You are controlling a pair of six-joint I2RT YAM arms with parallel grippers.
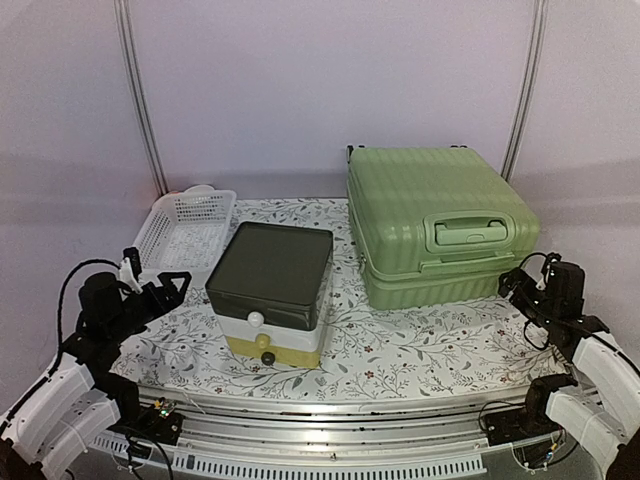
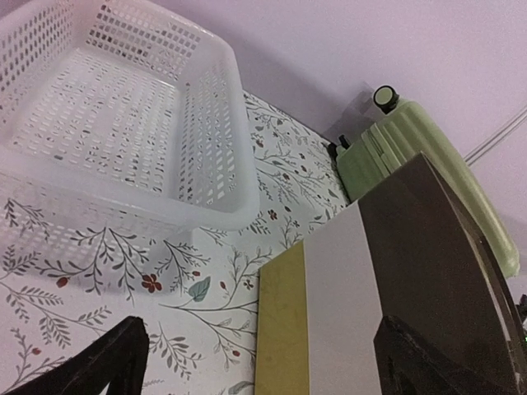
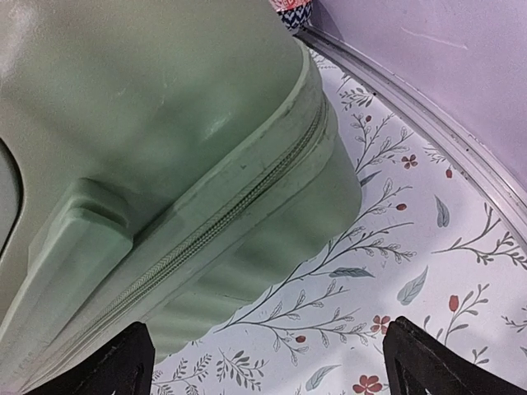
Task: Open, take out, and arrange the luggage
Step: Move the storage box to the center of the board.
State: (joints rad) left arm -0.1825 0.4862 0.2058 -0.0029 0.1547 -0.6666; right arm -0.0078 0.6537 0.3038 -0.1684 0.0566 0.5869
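Near the front corners of the tabletop (image 1: 420, 345), the left claw (image 1: 170, 288) and right claw (image 1: 512, 283) gape wide, holding nothing. The green suitcase (image 1: 430, 215) lies shut, back right.

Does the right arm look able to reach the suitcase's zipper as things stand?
Probably yes: the open right gripper sits beside the green suitcase, its zipper facing it, with nothing visible between them.

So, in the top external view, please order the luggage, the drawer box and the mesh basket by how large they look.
1. luggage
2. drawer box
3. mesh basket; it sits farther back than the box, so this last step is less sure.
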